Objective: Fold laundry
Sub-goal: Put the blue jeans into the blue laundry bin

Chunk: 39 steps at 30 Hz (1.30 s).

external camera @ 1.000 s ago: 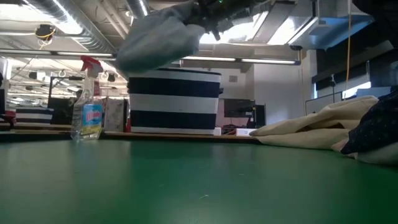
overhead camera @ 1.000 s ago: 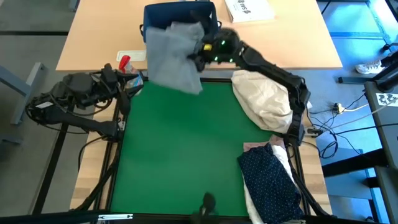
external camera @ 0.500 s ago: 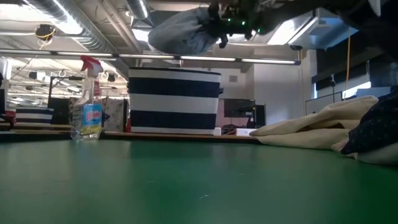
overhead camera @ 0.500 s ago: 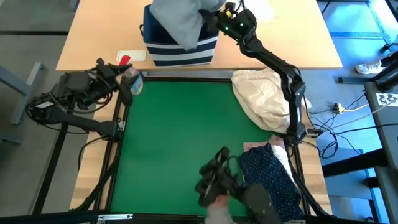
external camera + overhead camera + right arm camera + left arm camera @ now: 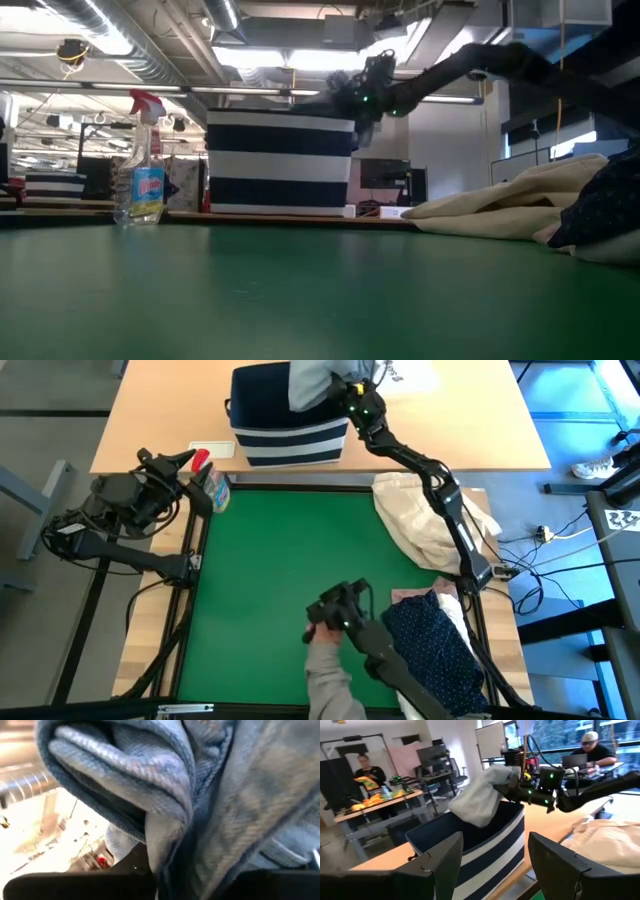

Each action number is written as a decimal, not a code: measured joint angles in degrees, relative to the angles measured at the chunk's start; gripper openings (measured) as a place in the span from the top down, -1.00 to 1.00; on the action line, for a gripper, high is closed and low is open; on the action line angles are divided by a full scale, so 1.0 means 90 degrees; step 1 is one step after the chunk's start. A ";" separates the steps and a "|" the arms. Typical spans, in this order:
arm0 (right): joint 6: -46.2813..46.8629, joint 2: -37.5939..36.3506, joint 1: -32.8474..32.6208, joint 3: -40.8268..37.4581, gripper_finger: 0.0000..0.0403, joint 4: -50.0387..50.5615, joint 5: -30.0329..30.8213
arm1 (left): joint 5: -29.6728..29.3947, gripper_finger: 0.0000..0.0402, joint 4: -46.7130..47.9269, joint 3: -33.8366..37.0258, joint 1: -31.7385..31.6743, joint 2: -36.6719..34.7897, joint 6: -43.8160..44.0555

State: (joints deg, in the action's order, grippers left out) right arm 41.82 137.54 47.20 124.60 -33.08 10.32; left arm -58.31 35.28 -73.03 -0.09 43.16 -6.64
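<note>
My right gripper (image 5: 521, 790) is shut on the bunched light grey jeans (image 5: 482, 797), holding them over the open navy white-striped bin (image 5: 290, 430) on the wooden table beyond the green mat. From above, the jeans (image 5: 312, 378) cover the bin's far right corner. My left gripper (image 5: 495, 870) stands open at the mat's far left corner (image 5: 168, 460), pointing at the bin. A navy white-dotted shirt (image 5: 435, 645) lies on white cloth at the mat's near right, with a pale pink top (image 5: 410, 597) beside it. My right gripper holds a bunched fold of the jeans (image 5: 507, 781), several layers thick, at the bundle's upper right. Its fingers come about level from the table's right side. The bundle hangs beyond them over the bin's opening; I cannot tell if its lower end (image 5: 472, 820) touches the bin.
A spray bottle (image 5: 207, 480) stands by the left gripper. A cream-beige cloth bundle (image 5: 430, 510) lies on the mat's far right. At the near edge a dark jointed thing (image 5: 338, 612) and a grey sleeve-like shape (image 5: 328, 680) reach over the mat. One person stands and another sits beyond the table.
My right gripper has carried the jeans from above the mat's far edge toward the table's far edge, over the bin; the jeans have gone from hanging spread to bunched. My left gripper has turned at the wrist. The dark thing and grey shape have come in at the near edge.
</note>
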 joint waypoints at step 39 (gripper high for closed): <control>-0.2863 -0.0295 -0.0321 0.1131 0.57 0.4445 -0.1713 | 0.1107 -0.11 -0.0045 0.0073 -0.1065 0.1027 0.0023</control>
State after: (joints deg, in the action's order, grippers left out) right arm 16.05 134.89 44.31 134.78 6.93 -5.09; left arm -48.34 34.88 -72.38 -9.68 52.40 -6.44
